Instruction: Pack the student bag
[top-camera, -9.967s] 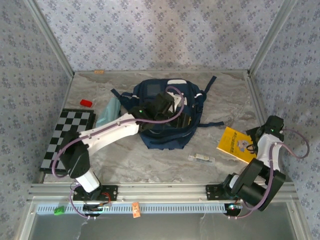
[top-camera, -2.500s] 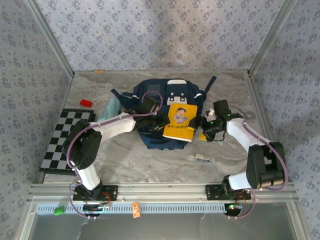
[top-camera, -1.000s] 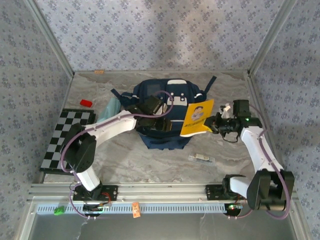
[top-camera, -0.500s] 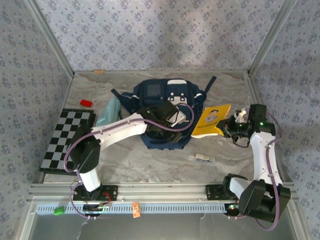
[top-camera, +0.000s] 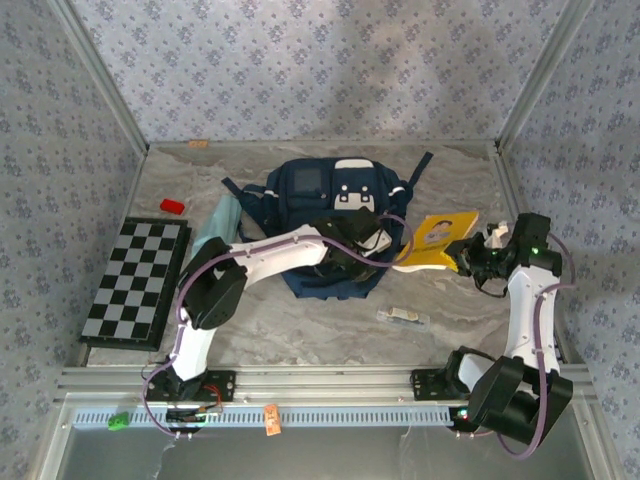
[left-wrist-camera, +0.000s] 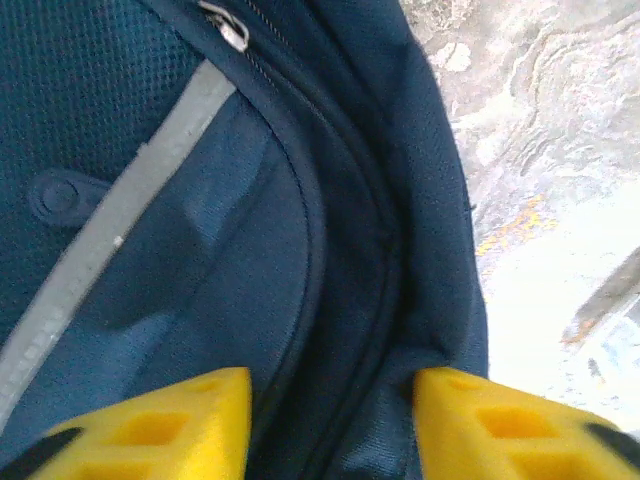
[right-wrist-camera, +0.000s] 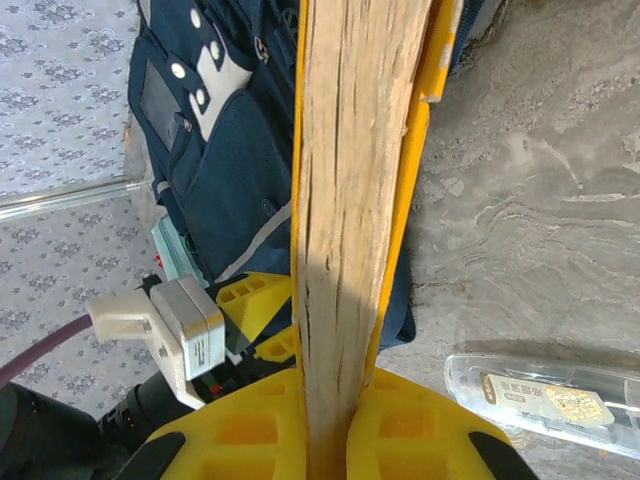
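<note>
Navy, white-striped student bag (top-camera: 320, 200) — left jaws astride, grip unclear; right jaws clamp book (top-camera: 441, 236).

Robot lab test cell, aluminium frame (top-camera: 320, 381), floral-patterned panel walls (top-camera: 320, 70), marble-look tabletop (top-camera: 300, 320) inside

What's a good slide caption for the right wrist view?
Right pincer clamps a yellow book edge-on beside the navy student bag, a clear packet lying on the marbled table.

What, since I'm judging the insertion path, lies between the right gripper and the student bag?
The yellow book, clamped in the right gripper, spans that stretch toward the student bag; the top view shows it.
</note>
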